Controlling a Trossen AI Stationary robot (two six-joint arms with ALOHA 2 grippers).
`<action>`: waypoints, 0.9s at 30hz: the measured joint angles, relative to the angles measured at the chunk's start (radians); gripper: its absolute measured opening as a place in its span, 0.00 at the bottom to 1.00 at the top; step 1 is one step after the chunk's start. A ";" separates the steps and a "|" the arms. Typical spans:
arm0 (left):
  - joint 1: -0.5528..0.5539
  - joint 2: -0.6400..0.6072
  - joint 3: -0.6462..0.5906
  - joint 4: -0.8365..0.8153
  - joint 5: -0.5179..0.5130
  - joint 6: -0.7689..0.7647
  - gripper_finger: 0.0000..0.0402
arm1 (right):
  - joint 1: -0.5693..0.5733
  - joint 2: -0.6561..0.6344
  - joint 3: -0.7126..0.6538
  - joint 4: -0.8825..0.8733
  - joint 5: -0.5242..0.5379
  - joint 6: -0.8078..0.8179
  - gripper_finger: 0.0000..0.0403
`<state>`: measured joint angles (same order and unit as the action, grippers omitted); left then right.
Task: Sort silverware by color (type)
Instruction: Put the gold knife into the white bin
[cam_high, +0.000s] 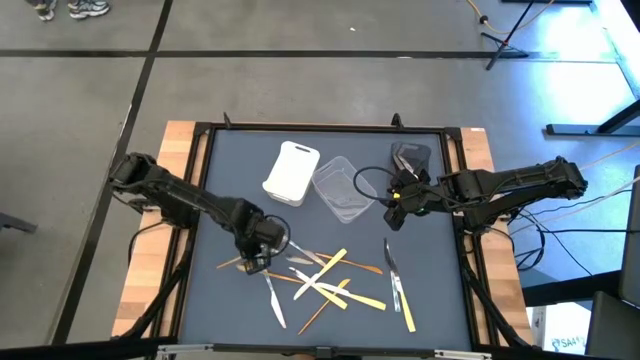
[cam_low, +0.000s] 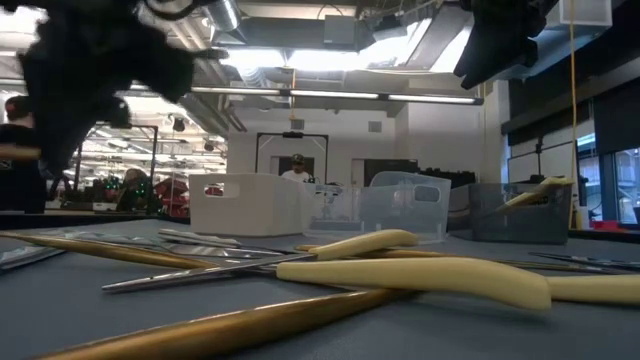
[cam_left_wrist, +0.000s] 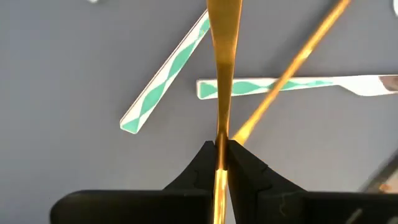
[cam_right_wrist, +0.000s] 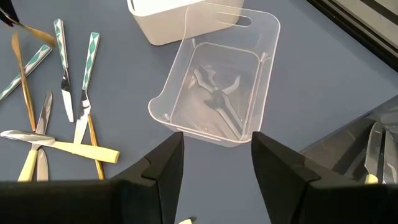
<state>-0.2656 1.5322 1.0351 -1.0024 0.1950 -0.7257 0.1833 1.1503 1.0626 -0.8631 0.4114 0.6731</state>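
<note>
From above, the left gripper (cam_high: 256, 262) is down at the left edge of the scattered silverware (cam_high: 330, 280), while the right gripper (cam_high: 398, 208) sits just beside the clear tub (cam_high: 344, 188), between it and the dark grey tub (cam_high: 411, 158). A white tub (cam_high: 291, 173) touches the clear one on its other side. Two more pieces (cam_high: 398, 285) lie apart from the pile, toward the right.

At table height, cream-handled and gold pieces (cam_low: 400, 270) fill the foreground, and the three tubs stand in a row behind them; a yellowish handle (cam_low: 535, 192) leans out of the grey one. People (cam_low: 296, 170) show in the room beyond.

Past the left wrist, the fingers (cam_left_wrist: 193, 177) are pressed together on a thin gold handle (cam_left_wrist: 221, 74), which runs straight out between them. A second gold piece (cam_left_wrist: 292, 62) and two green-and-white handles (cam_left_wrist: 165, 84) lie on the mat behind (the second gold one crosses a patterned handle).

Past the right wrist, the fingers (cam_right_wrist: 165, 165) stand well apart with nothing between them, above the clear tub (cam_right_wrist: 249, 37), which holds a few clear utensils (cam_right_wrist: 217, 99).
</note>
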 joint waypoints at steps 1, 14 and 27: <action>0.016 0.000 0.023 -0.024 0.004 0.017 0.03 | 0.000 0.000 0.000 0.000 0.000 0.000 0.43; 0.322 -0.001 0.208 -0.195 0.008 0.211 0.03 | 0.000 0.000 0.000 0.000 0.000 -0.001 0.43; 0.692 -0.001 0.212 -0.185 0.181 0.318 0.03 | 0.000 0.000 0.000 -0.001 0.000 -0.001 0.43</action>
<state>0.4267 1.5313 1.2469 -1.1872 0.3758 -0.4072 0.1831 1.1503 1.0626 -0.8639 0.4114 0.6720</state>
